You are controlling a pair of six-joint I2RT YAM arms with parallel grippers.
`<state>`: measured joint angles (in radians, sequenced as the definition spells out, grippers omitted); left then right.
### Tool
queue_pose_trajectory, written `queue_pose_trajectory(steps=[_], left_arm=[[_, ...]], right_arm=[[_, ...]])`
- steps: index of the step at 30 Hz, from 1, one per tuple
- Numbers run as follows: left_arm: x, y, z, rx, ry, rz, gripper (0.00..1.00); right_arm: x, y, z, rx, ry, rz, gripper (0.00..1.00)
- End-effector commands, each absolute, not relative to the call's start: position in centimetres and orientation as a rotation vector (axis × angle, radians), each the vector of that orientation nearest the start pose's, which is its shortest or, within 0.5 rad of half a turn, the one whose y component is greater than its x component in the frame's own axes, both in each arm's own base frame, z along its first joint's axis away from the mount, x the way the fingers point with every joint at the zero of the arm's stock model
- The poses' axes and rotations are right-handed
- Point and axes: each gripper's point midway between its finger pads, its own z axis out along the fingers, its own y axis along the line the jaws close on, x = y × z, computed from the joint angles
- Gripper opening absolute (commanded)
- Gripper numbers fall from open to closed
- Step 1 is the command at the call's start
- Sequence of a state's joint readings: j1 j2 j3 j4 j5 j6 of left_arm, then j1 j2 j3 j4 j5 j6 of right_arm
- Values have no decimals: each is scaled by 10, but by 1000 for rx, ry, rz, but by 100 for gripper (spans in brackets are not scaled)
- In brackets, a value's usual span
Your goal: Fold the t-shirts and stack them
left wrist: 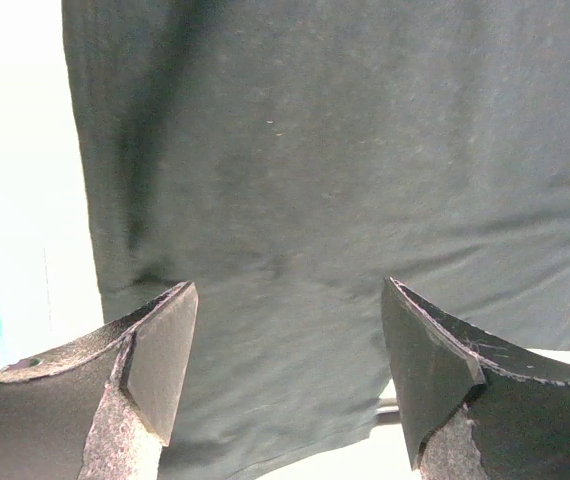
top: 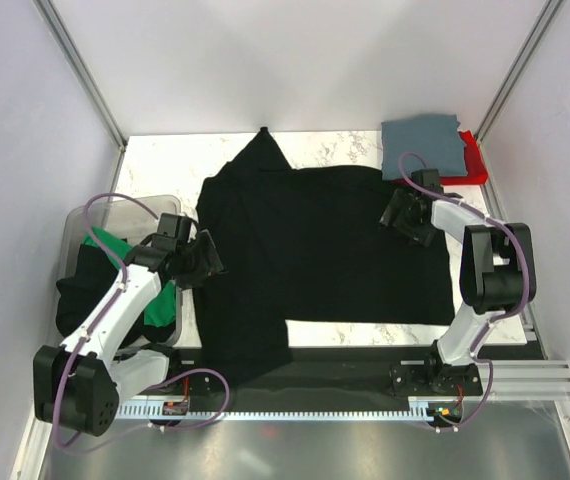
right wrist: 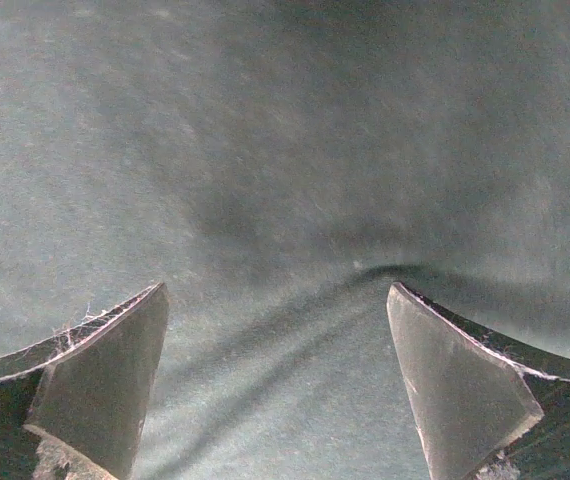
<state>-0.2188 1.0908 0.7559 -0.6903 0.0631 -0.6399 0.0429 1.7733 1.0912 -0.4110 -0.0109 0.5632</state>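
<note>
Lying spread flat on the table [top: 160, 165], the large black t-shirt [top: 315, 250] looks ready for folding. The left gripper [top: 211, 260] at its left edge and the right gripper [top: 397, 216] over its right side both gape empty, seemingly poised to pinch. A folded grey-blue t-shirt [top: 423, 145] tops the red t-shirt [top: 473, 166] far right, starting the stack

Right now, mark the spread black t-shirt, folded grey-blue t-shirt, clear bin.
black t-shirt [top: 335, 240], top view, body centre
grey-blue t-shirt [top: 423, 145], top view, folded top face
clear bin [top: 170, 199], top view, far rim
</note>
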Motion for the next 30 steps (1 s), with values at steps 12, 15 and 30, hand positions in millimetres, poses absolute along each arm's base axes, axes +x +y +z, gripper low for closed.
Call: queue_pose_trajectory(steps=[12, 15, 30], left_arm=[[130, -136, 87, -347, 2804, -248, 78], [102, -143, 80, -302, 2865, -271, 76], [7, -149, 45, -4, 3059, 94, 69]], right_arm=[[398, 11, 78, 652, 2493, 176, 98], [391, 14, 129, 634, 2398, 205, 98], [273, 38, 154, 629, 2364, 261, 98]])
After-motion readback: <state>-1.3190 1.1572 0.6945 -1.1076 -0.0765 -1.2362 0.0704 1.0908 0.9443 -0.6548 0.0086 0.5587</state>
